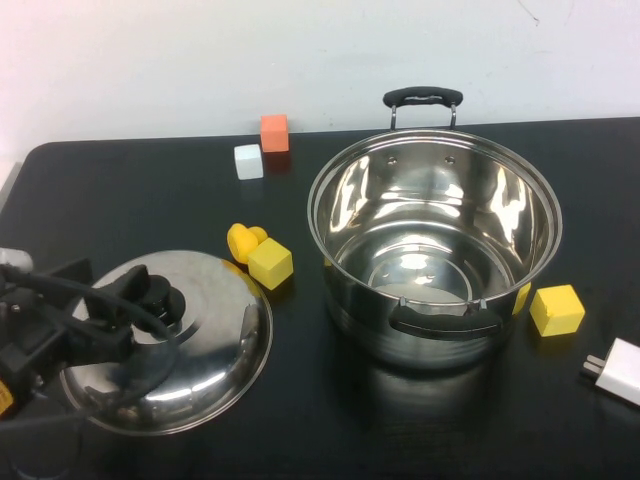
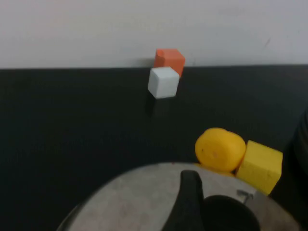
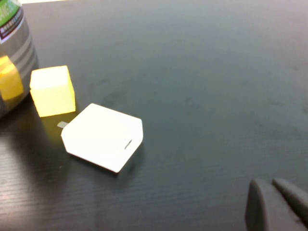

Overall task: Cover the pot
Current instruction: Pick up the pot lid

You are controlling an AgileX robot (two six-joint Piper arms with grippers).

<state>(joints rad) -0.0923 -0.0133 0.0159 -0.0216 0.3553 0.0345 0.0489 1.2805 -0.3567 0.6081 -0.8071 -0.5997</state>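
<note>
The pot point(image 1: 435, 255) stood uncovered at the table's point(image 1: 150, 190) right-centre, its lid point(image 1: 170, 340) lying well apart at front left. The left gripper point(image 1: 150, 300) hovered open near the lid's knob point(image 1: 162, 297). The right gripper point(image 3: 276, 204) (low over bare tabletop near a white charger point(image 3: 103, 137)) had its fingertips pressed together.

One pot point(image 1: 435, 250), one lid point(image 1: 175, 345), two yellow cubes point(image 1: 270, 263) point(image 1: 557, 309), one white cube point(image 1: 248, 161), one orange cube point(image 1: 274, 132) (both near the far edge), one yellow round piece point(image 1: 241, 240), one white charger point(image 1: 617, 370).
</note>
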